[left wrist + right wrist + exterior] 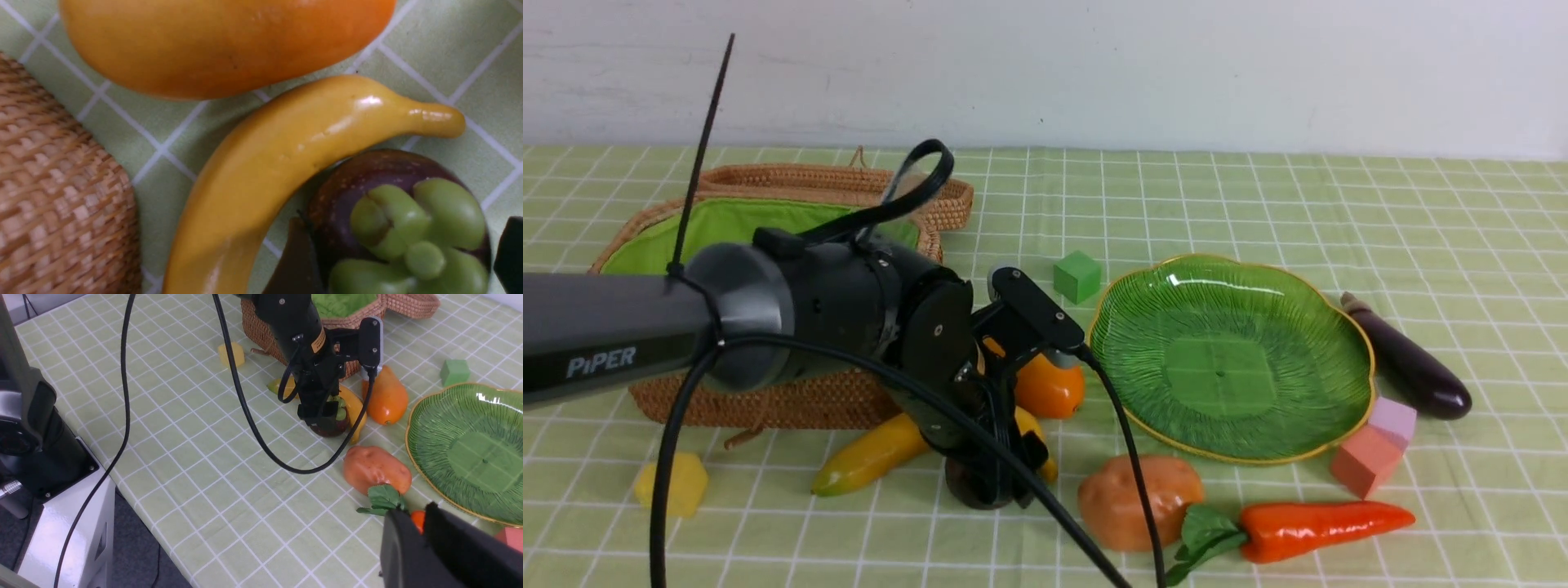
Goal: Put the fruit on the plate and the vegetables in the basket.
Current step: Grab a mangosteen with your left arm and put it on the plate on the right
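The left fingers point(294, 265) stand apart, one on each side of the mangosteen point(388, 171), which sits on the surface point(1421, 212). The banana point(261, 171) lies just beside them, with the mango point(220, 41) beyond it. The plate point(1233, 327) is well apart. The right fingers point(449, 555) hang near the carrot point(416, 518) and the potato point(376, 469); they are nearly together.

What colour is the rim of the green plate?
Gold. The rim of the plate shows best in the front view.
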